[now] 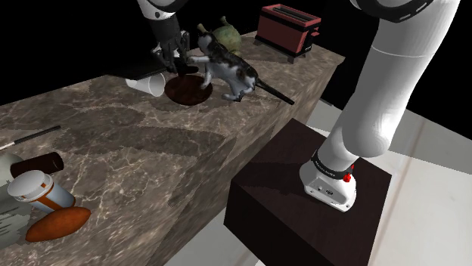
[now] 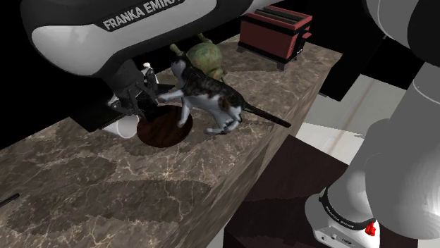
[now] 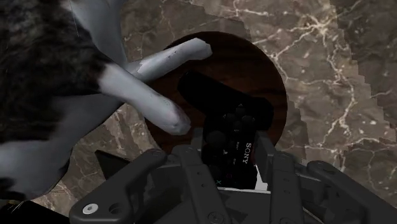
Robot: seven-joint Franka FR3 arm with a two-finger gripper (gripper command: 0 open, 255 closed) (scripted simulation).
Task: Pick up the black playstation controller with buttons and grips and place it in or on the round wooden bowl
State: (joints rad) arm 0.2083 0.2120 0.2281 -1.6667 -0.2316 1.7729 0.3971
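my gripper [image 3: 232,158]: clamped on the pad, one finger [image 3: 194,167] on each side of it; also seen above the bowl's far rim [image 1: 170,62] [image 2: 137,106]
pad [image 3: 232,137]: black, held between my fingers over the bowl's inside, near the rim on my side; can't tell if it touches the bowl
pad text: "SONY" in white on the face, next to the round buttons
bowl [image 3: 270,76]: round, dark brown wood grain, upright on the counter [image 1: 189,92] [image 2: 163,130]
my arm [image 2: 127,21]: white shell, "FRANKA EMIKA" in white on a dark band
arm base: small dark label on the white collar, too small to read
cat [image 1: 227,66]: grey-and-white tabby figure, just beside the bowl, front paws reaching over the rim [image 2: 204,95] [image 3: 51,76]
cup [image 1: 147,83]: white, on its side, just beside the bowl on the shoulder view's left [image 2: 125,127]
toaster [image 1: 286,29]: red, at the counter's far end, well apart from the bowl [image 2: 273,32]
green lump [image 1: 225,34]: behind the cat [image 2: 204,56]
counter [image 1: 136,143]: brown veined marble
stand [image 1: 280,189]: dark box at the shoulder view's lower right
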